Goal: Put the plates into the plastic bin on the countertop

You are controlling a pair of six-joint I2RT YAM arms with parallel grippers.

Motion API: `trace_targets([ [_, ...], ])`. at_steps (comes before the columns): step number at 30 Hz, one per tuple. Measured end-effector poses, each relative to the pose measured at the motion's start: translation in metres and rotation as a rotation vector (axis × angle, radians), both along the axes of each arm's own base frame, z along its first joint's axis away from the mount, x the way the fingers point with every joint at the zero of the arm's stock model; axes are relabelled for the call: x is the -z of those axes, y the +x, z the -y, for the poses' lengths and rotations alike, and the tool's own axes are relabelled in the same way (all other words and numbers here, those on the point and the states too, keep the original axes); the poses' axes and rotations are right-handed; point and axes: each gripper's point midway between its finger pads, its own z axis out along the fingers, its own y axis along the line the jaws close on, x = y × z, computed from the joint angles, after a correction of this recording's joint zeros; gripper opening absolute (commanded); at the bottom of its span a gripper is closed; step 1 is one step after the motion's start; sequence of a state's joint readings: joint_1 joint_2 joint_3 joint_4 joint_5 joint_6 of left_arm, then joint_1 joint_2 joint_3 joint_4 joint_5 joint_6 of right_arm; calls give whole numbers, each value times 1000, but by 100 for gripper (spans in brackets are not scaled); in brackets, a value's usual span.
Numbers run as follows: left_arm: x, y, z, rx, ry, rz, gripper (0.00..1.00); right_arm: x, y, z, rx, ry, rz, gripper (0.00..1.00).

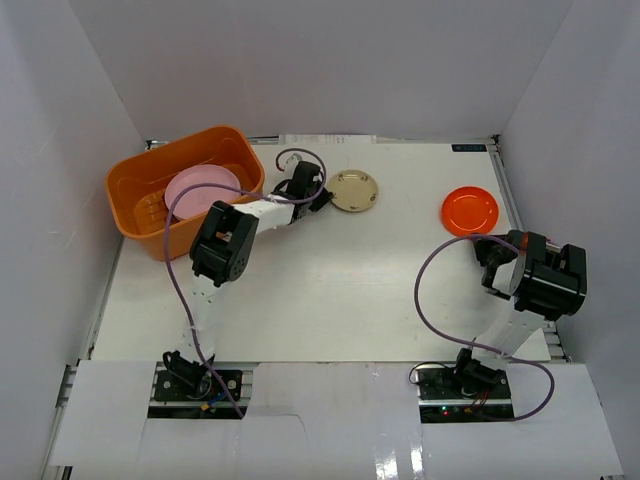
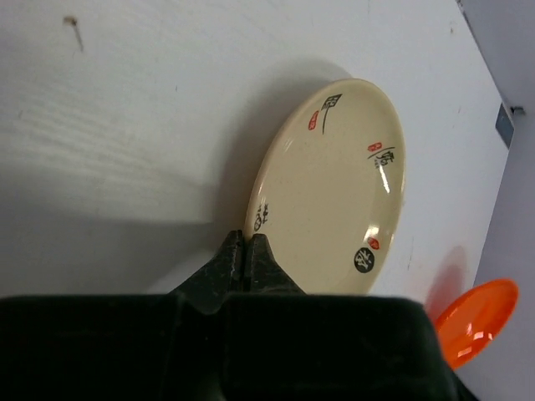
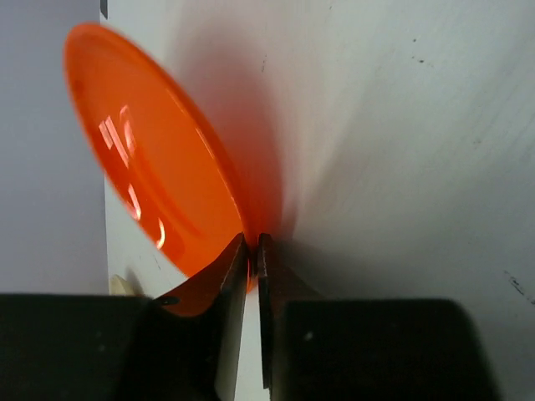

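R hand (image 3: 253,251): clenched on the rim of the orange-red plate (image 3: 159,159). The rim sits edge-on betw. the two fingers, w/ only a narrow slit showing. In the R wrist view the plate spreads up and to the left of the tips; glossy, no print.

L hand (image 2: 246,251): fingers pressed flat together, no gap. The tips touch the near rim of the beige plate (image 2: 334,184); can't tell if the rim is actually caught. The plate lies ahead and right of the tips on the white tabletop (image 2: 125,125).

Writing: four groups of black brush characters round the plate's inside, w/ small red seal marks. One is a black disc w/ a white character. None legible.

Only the L wrist cam shows these clearly; the top cam gives a beige disc w/ faint dark marks at the rim. Only the top cam shows the orange plastic bin (image 1: 135,215), to the left of the L hand, w/ a pink plate (image 1: 205,185) lying inside.

Count: 3 plates, 1 bin, 2 hands.
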State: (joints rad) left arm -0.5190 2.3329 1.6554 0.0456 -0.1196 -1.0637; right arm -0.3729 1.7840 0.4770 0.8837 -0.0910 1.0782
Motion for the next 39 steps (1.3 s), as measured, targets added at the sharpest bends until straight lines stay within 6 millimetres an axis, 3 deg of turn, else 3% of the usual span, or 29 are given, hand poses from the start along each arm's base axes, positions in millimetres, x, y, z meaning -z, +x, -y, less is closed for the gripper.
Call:
trace_targets([
  [3,-20,-23,-7,64,29,13,0,0,3,-3,-11,24,22,8],
  [5,-56,-32,-11,103,43,68,0,-4,5,-5,-17,27,43,8],
  [6,-79,-34,-15,115,48,106,0,-8,6,-5,-20,25,60,8],
  [10,-215,-50,-39,125,-11,338,0,-24,3,-10,-33,19,116,8],
  [12,-279,-62,-76,82,-46,453,0,-38,2,-16,-51,14,157,8],
  [13,-301,-66,-99,47,-54,498,0,-48,3,-20,-66,8,184,8],
  [15,-326,-75,-162,-64,-45,547,0,-69,6,-30,-104,-5,240,8],
  [18,-313,-85,-267,-280,12,522,0,-105,9,-58,-196,-41,326,8],
  [20,-279,-92,-328,-421,66,436,0,-132,11,-84,-279,-76,384,8],
  [21,-259,-96,-352,-480,95,378,0,-145,13,-99,-326,-94,412,8],
  [23,-218,-105,-378,-542,141,261,0,-171,17,-128,-415,-130,461,8],
  [26,-169,-122,-393,-571,196,113,0,-210,21,-179,-554,-189,524,8],
  [28,-148,-130,-398,-576,216,50,0,-235,21,-218,-652,-223,570,8],
  [29,-140,-131,-401,-578,222,25,0,-240,20,-231,-686,-243,573,8],
  [31,-127,-130,-405,-581,228,-10,0,-263,14,-276,-792,-264,617,8],
  [33,-121,-127,-409,-584,233,-27,7,-281,14,-316,-883,-287,647,8],
  [34,-118,-125,-411,-586,235,-34,15,-292,14,-338,-928,-296,666,8],
  [35,-115,-124,-411,-583,239,-42,49,-300,16,-356,-961,-303,680,8],
  [39,-112,-124,-410,-563,250,-47,86,-316,19,-431,-1087,-324,712,8],
])
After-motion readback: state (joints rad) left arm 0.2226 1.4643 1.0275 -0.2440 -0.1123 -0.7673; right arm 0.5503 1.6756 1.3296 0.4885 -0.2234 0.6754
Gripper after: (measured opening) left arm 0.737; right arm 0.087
